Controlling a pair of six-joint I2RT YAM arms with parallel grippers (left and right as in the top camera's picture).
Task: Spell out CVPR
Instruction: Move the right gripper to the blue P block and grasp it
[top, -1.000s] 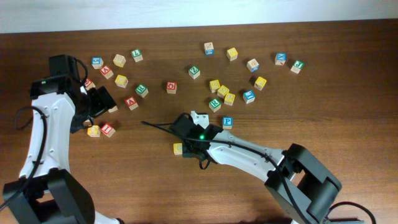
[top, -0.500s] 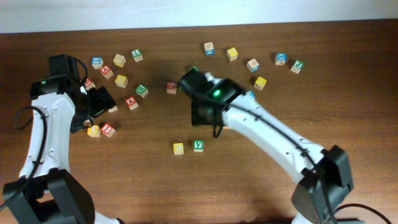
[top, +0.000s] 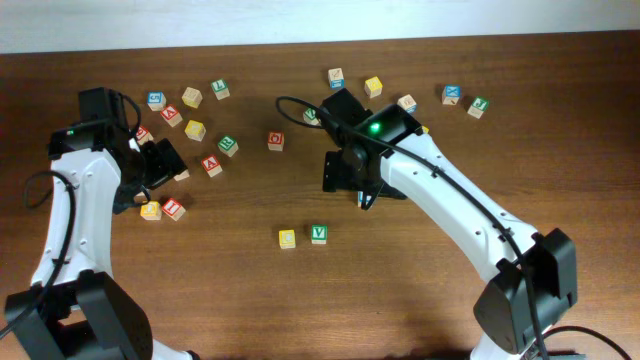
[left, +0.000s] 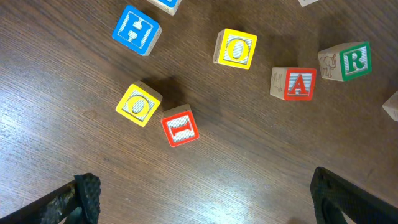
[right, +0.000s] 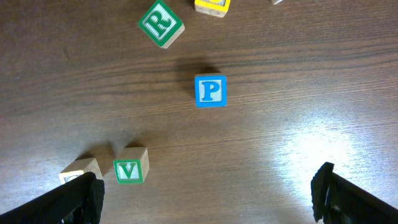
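Observation:
A green V block (top: 318, 234) (right: 130, 169) stands on the table just right of a yellow block (top: 287, 238) whose letter I cannot read. A blue P block (right: 210, 91) lies alone ahead of my right gripper (right: 208, 193), which is open and empty above the bare wood. A green R block (right: 160, 23) lies beyond the P. In the overhead view the right arm hides R and part of P. At the far left my left gripper (left: 205, 199) (top: 160, 165) is open and empty, with another green R block (left: 347, 61) ahead of it to the right.
Near the left gripper lie a yellow O block (left: 138, 104), a red I block (left: 180, 127), a red A block (left: 294, 84) and a blue H block (left: 137, 30). Several more blocks are scattered along the back, among them a yellow block (top: 373, 86) and a blue block (top: 451, 94).
The right gripper has opened, leaving the V block beside the yellow block, and has swung up and back toward the block cluster. The left arm has not moved.

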